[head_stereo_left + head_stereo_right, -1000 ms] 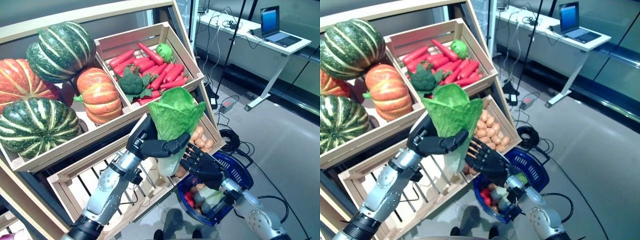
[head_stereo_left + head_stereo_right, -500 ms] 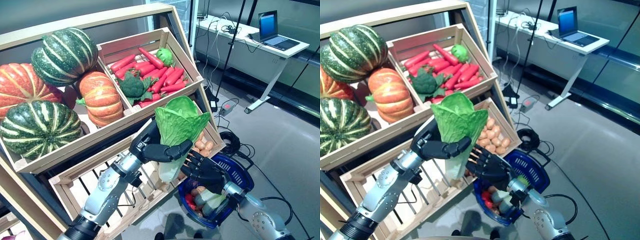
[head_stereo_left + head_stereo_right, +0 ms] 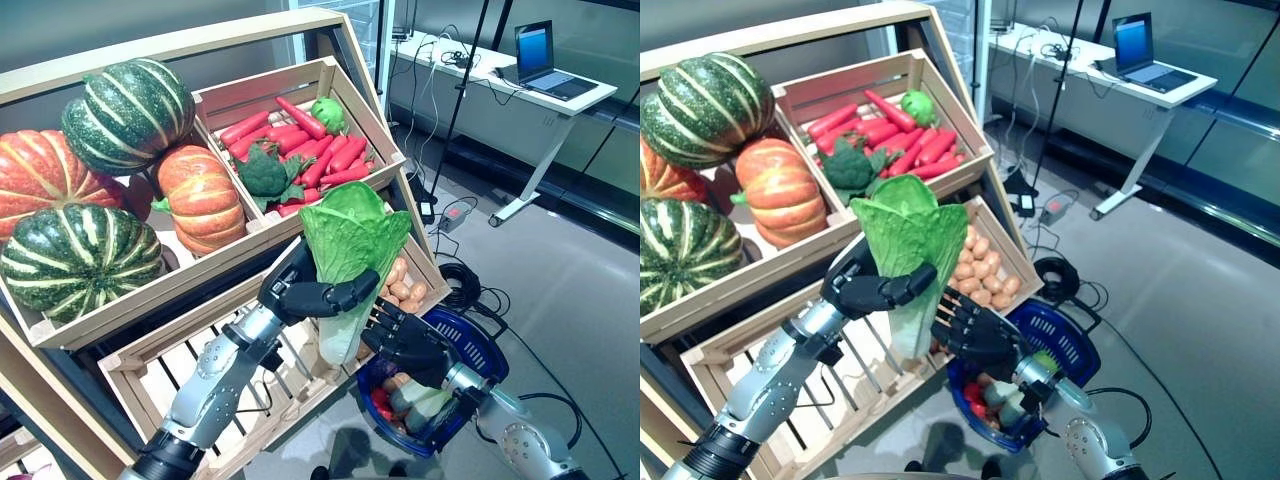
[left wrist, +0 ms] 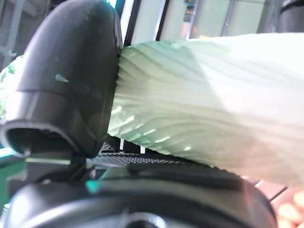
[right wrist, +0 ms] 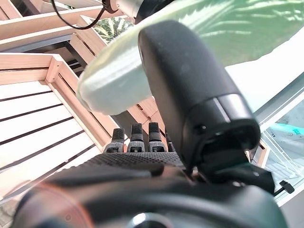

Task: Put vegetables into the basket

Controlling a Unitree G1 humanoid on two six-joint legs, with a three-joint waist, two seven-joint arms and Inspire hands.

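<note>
1. Two hands meet at one leafy green cabbage with a pale stalk, held upright in the air in front of the slatted wooden crates.
2. The left hand has its fingers and thumb curled round the cabbage's lower half; its wrist view shows the thumb pressed on the ribbed pale stalk.
3. The right hand sits just beside the stalk's lower end with fingers stretched out straight; only its wrist view shows the pale stalk tip against its thumb.
4. The blue plastic basket stands below the right arm, already holding several vegetables, visible only in the head views.
5. Those views also show striped green and orange pumpkins, red carrots and potatoes in the crates.
</note>
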